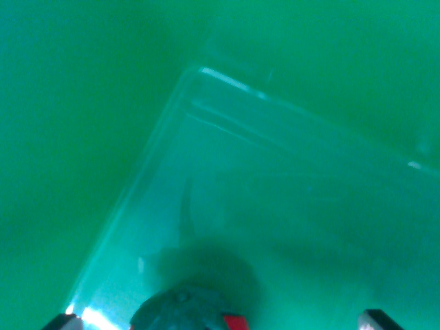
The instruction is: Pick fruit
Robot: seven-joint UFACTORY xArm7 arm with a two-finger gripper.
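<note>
Over the green worktop and clear tray, my fingers seem to pinch a dark fruit, though blur hides the grip, so it may slip out.

fruit: dark rounded top, blurred — small red patch on its right side
finger tips: dark with pale edges — barely in view
</note>
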